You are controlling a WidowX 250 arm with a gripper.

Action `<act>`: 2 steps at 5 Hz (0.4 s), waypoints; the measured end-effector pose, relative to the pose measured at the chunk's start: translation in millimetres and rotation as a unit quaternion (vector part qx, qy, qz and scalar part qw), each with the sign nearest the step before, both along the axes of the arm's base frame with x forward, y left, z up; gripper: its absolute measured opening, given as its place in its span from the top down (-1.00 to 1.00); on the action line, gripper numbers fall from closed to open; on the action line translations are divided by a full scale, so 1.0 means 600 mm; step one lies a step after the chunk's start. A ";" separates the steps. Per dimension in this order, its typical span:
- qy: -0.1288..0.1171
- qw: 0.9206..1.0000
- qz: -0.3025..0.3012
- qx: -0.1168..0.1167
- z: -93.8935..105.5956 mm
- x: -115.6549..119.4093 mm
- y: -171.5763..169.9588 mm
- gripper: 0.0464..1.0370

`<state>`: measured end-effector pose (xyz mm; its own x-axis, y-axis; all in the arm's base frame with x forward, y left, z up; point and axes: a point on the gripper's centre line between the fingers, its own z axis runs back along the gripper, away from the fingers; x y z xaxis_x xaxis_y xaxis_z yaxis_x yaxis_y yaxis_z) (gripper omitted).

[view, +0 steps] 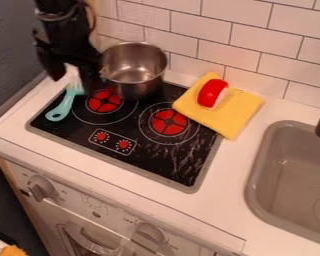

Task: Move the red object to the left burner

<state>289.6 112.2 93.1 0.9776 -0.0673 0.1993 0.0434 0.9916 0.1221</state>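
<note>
Beside the left burner [104, 101] stands a metal pot [137, 84].

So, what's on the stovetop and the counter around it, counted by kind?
Red burners in sight: 2
Small red dials: 2
Metal pot: 1
Yellow cloth: 1
Red-and-white object: 1
Turquoise-handled utensil: 1
Total: 8
</note>
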 end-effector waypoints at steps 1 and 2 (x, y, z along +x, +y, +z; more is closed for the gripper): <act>-0.022 0.999 -0.031 -0.010 0.006 0.026 -0.056 -0.93; -0.042 0.997 -0.049 -0.041 0.011 0.074 -0.116 -0.93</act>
